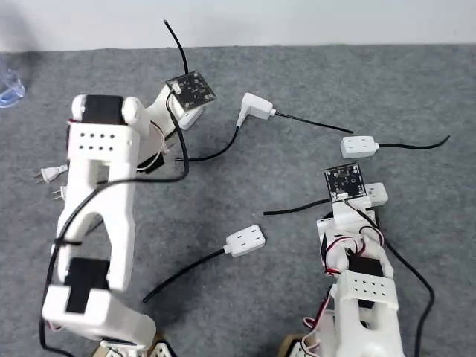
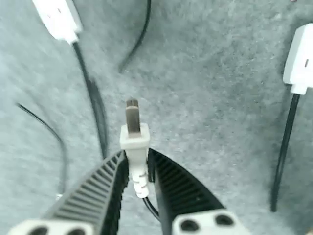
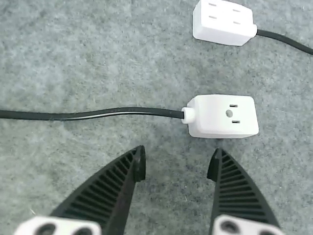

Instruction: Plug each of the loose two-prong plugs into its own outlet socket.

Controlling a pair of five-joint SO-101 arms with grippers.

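High view: the left arm reaches up the grey mat, and its white wrist partly covers its fingers from this angle. Two loose plugs lie at the mat's left edge, just beside that arm. A middle socket on a black cord lies between the two arms. A far socket lies beyond the right arm, and a near socket shows just beside that arm's wrist. An angled white piece lies near the left wrist; it may be a plug or a socket, I cannot tell which.

Left wrist view: the left gripper has its jaws narrow, clamped on a held plug. The plug is white and its two prongs point away from the fingers, above the mat. Two white socket blocks lie well apart, one to either side.

Right wrist view: the right gripper has its jaws part open and holds nothing. It hangs near the near socket, whose slotted face is toward the camera. The far socket lies beyond it.
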